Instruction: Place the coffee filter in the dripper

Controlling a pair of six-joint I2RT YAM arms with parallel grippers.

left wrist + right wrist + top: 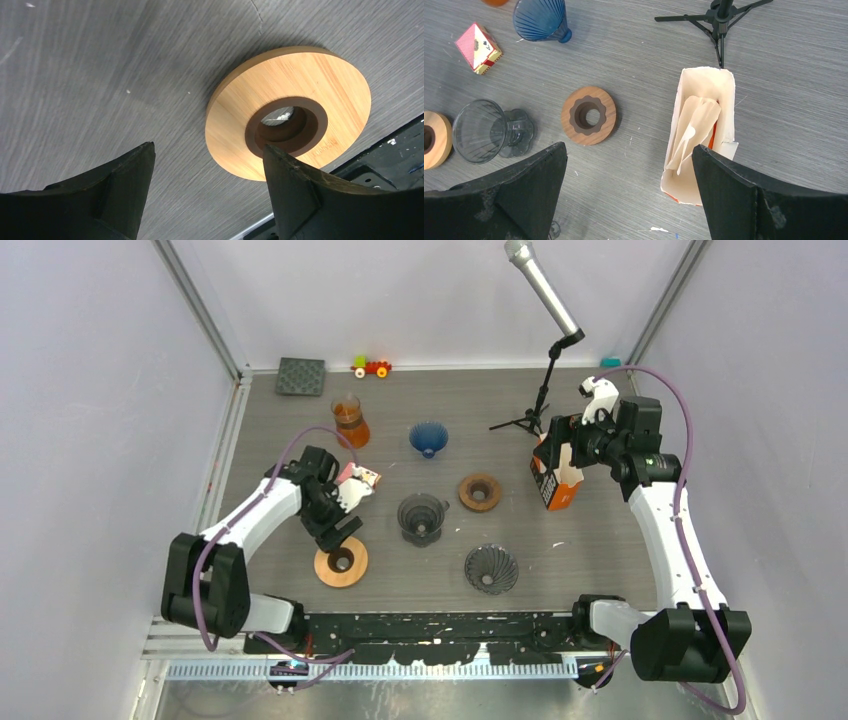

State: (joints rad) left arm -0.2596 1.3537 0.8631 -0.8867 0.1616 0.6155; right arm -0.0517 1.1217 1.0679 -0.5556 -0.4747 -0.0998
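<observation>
Pale paper coffee filters [694, 127] stand in an open-topped orange and white box [556, 483], also seen in the right wrist view as the box [724, 100]. My right gripper [629, 146] hovers open and empty above and beside that box; in the top view the right gripper [558, 448] sits over it. Three drippers stand on the table: a blue one [428, 438], a clear smoky one [421, 517] and a dark ribbed one [491, 569]. My left gripper [207, 147] is open and empty, just short of a light wooden ring [300, 75].
A brown wooden ring [480, 492] lies between the drippers. A small red card box [361, 477] and a glass of orange liquid [350, 421] sit near the left arm. A microphone tripod [538, 410] stands behind the filter box. A toy car [372, 367] and black pad [301, 376] lie at the back.
</observation>
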